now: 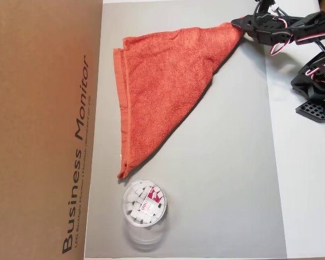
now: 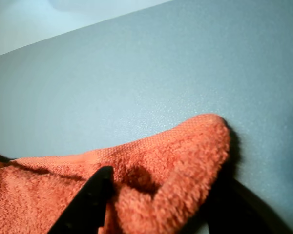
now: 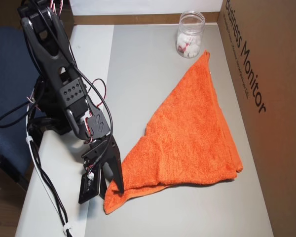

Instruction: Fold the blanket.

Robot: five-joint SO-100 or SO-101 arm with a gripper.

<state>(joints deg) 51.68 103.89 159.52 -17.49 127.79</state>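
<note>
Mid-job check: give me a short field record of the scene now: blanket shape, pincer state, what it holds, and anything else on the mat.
blanket: orange-red blanket folded into a triangle, lying flat on the grey mat
pincer: pincer shut on one corner of the blanket, low at the mat
held corner: pinched between the fingers, bunched up in the wrist view
jar: clear jar of small white pieces, upright by the far tip of the blanket
box: cardboard box along the mat's edge

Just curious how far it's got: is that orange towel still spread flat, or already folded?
Folded once. The blanket lies as a triangle with doubled edges, and the gripper is at one corner of it.
</note>
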